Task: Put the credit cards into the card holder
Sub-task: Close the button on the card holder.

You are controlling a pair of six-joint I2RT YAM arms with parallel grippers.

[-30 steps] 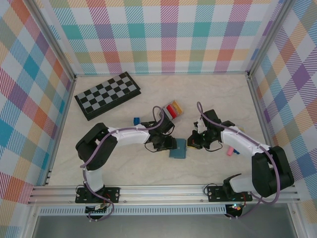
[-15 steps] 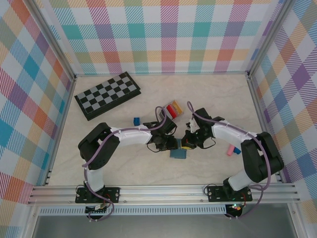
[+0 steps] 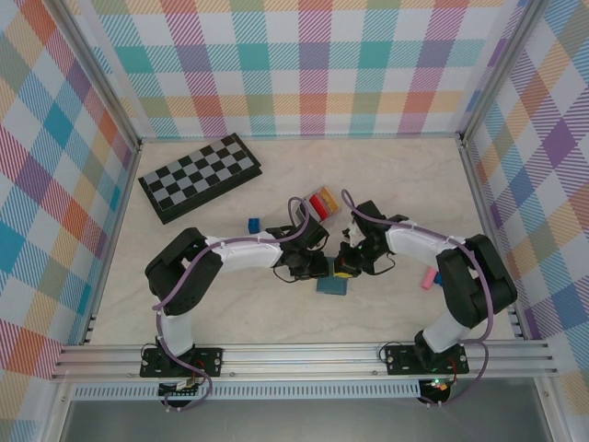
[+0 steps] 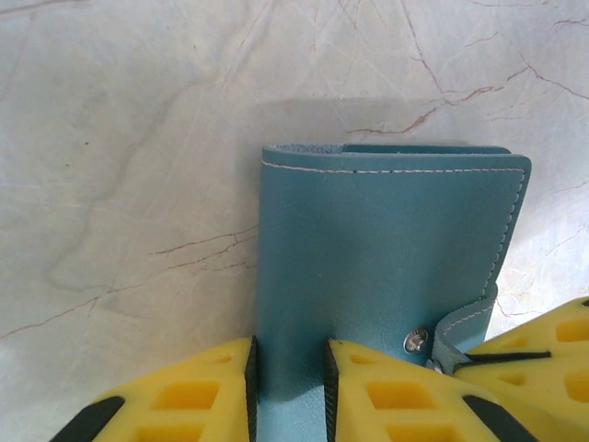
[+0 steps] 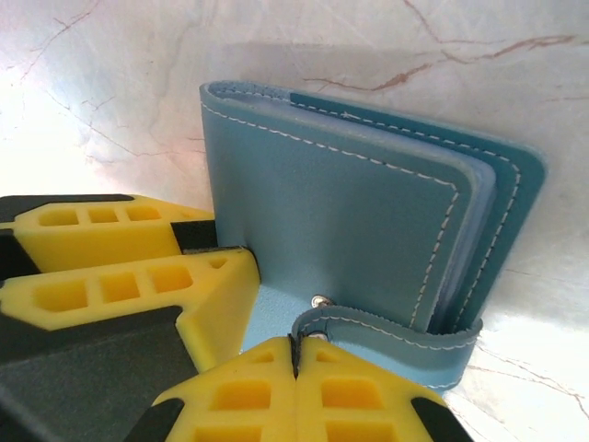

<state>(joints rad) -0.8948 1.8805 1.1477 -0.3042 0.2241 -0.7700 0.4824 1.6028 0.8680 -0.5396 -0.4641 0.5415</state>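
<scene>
left gripper (image 4: pixel 290 387) fingers slightly apart, straddling the blue wallet (image 4: pixel 386 267) edge, can't tell if clamped. right gripper (image 5: pixel 294 354) clenched at wallet's strap tab (image 5: pixel 386 329). card rack (image 3: pixel 317 208) with red card (image 3: pixel 321 199) just beyond wallet, pink block (image 3: pixel 428 279) to its right.

A small light-grey slotted rack sat mid-table (image 3: pixel 396 175), turned diagonally. Cards stood upright in a row in it: red card (image 3: pixel 321 200), yellowish card (image 3: pixel 329 194) at the far end, the rest too small to tell. Pink block (image 3: pixel 427 279) lay on the table well to the right, apart from the rack.
</scene>
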